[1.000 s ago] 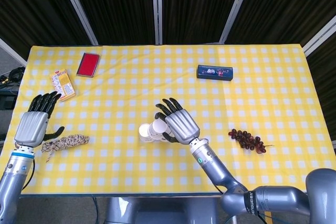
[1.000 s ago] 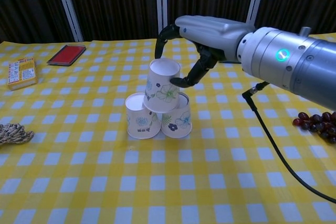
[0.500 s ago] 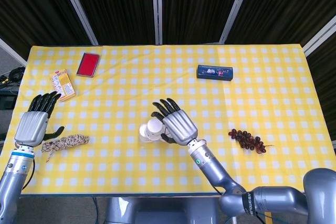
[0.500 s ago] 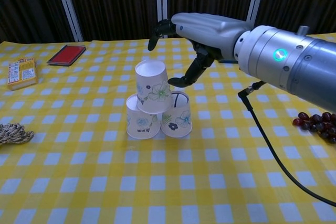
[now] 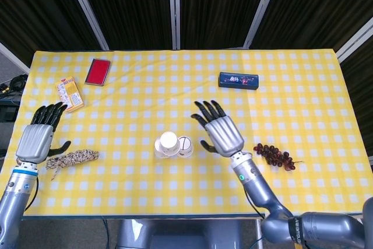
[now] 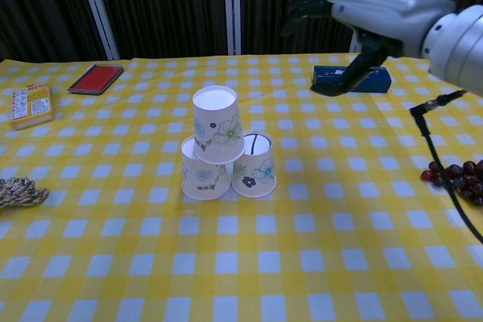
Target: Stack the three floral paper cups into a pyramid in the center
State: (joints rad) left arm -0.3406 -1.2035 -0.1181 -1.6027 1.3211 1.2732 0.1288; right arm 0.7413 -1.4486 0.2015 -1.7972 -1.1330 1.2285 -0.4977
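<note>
Stacked near the middle of the yellow-and-white checked tablecloth (image 5: pixel 303 97): three floral paper cups (image 6: pixel 223 154), all upside down, two touching side by side and a third on top (tilted slightly). Just right of them, raised, the grey right hand (image 5: pixel 220 132), fingers spread, holding nothing. Over the left edge, the left hand (image 5: pixel 39 136), fingers apart, empty, beside a coiled speckled rope (image 5: pixel 72 160). Toward the far left corner, a flat red case (image 5: pixel 97 72) and a small orange-yellow box (image 5: pixel 69 94). Toward the far edge, a dark blue oblong box (image 5: pixel 238 80); toward the right edge, dark grapes (image 5: pixel 275 155). Behind, black curtain panels (image 5: pixel 221 4).
</note>
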